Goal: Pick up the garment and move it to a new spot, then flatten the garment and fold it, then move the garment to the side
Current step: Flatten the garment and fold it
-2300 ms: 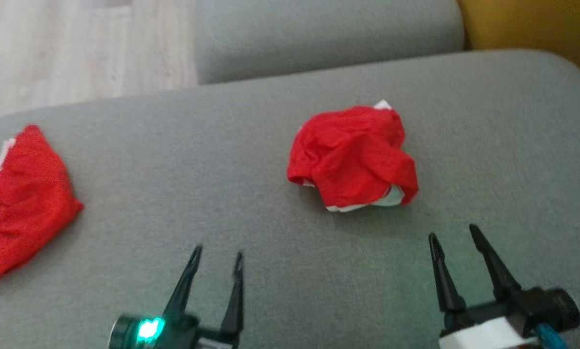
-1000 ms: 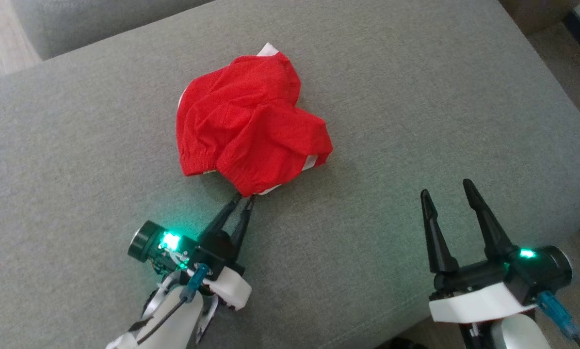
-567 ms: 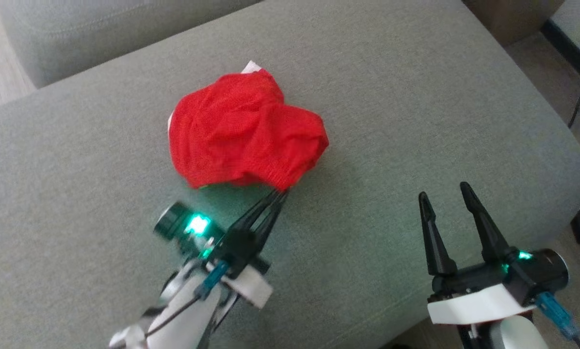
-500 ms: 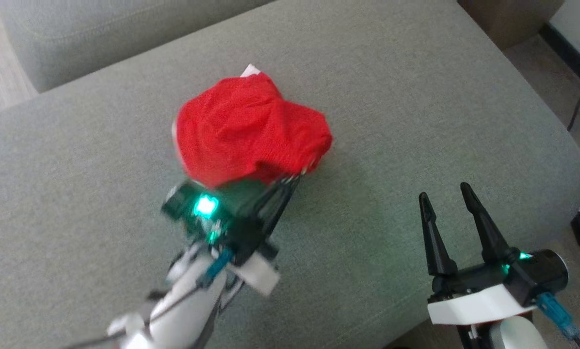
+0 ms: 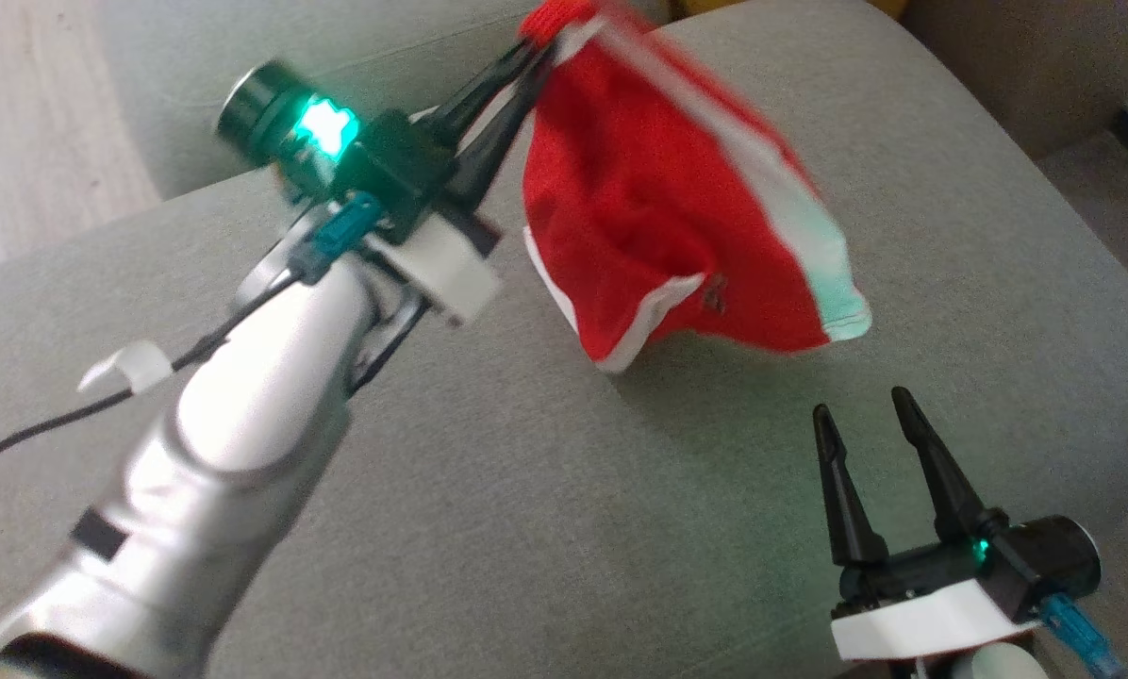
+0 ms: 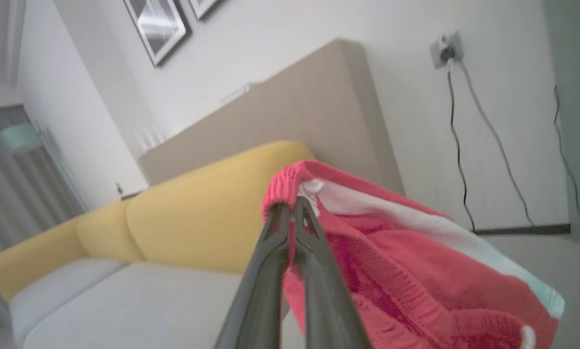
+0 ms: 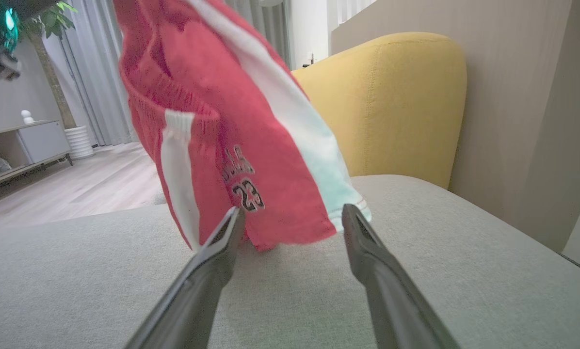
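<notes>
Soft, even indoor light; the garment [image 5: 677,207] looks motion-blurred and casts a faint shadow.

Red garment [image 5: 658,207] with white stripes, hanging unfurled by its waistband above the grey cushion [image 5: 545,490].

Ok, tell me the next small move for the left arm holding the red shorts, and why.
Probably carry the red shorts sideways over a bare part of the grey cushion, then lower them. The left gripper is shut on their waistband and they hang loose above the cushion, while the right gripper is open and low, so the moving step seems next.
</notes>
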`<state>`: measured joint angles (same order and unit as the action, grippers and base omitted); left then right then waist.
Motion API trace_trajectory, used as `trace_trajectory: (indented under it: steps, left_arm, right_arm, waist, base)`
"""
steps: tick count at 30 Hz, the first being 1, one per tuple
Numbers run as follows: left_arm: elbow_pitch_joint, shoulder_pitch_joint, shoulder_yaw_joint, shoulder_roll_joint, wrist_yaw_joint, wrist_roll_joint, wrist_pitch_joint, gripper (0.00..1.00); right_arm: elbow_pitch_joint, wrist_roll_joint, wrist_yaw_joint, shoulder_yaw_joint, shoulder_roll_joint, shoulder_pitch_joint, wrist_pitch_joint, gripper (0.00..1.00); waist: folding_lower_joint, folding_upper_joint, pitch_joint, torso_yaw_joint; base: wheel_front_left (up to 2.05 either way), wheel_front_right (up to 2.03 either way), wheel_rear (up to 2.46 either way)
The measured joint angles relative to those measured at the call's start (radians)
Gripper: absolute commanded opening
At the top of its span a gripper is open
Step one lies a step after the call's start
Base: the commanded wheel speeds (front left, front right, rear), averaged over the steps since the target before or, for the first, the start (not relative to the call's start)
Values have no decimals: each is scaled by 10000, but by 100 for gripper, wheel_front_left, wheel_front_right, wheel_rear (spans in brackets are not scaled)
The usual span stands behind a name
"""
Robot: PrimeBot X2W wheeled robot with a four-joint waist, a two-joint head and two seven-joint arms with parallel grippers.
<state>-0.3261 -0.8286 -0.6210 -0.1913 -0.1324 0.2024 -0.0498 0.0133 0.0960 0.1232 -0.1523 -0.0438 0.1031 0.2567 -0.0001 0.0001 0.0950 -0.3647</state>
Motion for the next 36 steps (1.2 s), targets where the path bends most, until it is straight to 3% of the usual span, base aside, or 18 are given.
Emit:
trace_trajectory:
  steps: [6, 12, 23, 32, 33, 36]
  left_arm:
    - [-744, 1066, -1198, -1281, 2, 1519, 1093, 0]
    - [-966, 1356, -1726, -2155, 2, 2238, 1009, 0]
    - [-911, 661, -2443, -2251, 2, 2558, 834, 0]
    - [-694, 126, -2903, -2278, 2, 2723, 658, 0]
    - [-671, 88, -2930, -2282, 2, 2744, 658, 0]
    - [-656, 25, -3020, -2288, 2, 2821, 654, 0]
  right_arm:
    - [255, 92, -2, 12, 0, 13, 0, 100]
    - [1718, 355, -2, 711, 0, -270, -2, 100]
    - [5822, 1799, -2, 986, -12, -3300, -4, 100]
    - [8573, 2884, -2, 82, -44, -5369, -4, 100]
    - [8907, 3018, -2, -115, -46, -5545, -4, 98]
    - [9603, 3568, -2, -675, -140, -6029, 17, 43]
  waist:
    - [1, 0, 58, 497]
    - [2, 0, 382, 1063]
    - [2, 0, 853, 1708]
    - [3, 0, 1300, 1923]
    - [3, 0, 1338, 1949]
    - [2, 0, 1416, 2032]
  base:
    - [0, 0, 0]
    - [0, 0, 0]
    - [0, 0, 0]
    - [0, 0, 0]
    - [0, 0, 0]
    - [0, 0, 0]
